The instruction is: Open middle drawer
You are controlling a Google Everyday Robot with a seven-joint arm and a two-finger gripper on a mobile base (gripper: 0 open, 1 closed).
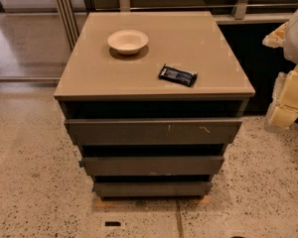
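At far left, speckled pale floor (30, 182), with a glass partition behind it. Next, a low cabinet (203, 38) with a flat tan top and 3 handleless fronts stacked below, each lower 1 narrower in view.

At the left end of the middle drawer (151, 165), a small blue bit (81, 163). Sits 2nd of the 3, plain dark grey-brown, between the widest top drawer (139, 131) above and the shortest bottom drawer (151, 188) below. A dark gap along its upper edge; touched by nothing.

On the cabinet top, left of centre and toward the back, 1 pale round bowl (127, 41), upright. Right of centre and nearer the front edge, 1 dark flat packet (177, 75), lying at a slant, well apart from the bowl. On the right half of the top drawer, a few pale scratch marks (203, 129).

At the far right edge, the gripper (287, 100), cream-coloured, partly cut off by the frame. Hangs at about cabinet-top height, off the cabinet's right side, well apart from the middle drawer. Open or closed: open.
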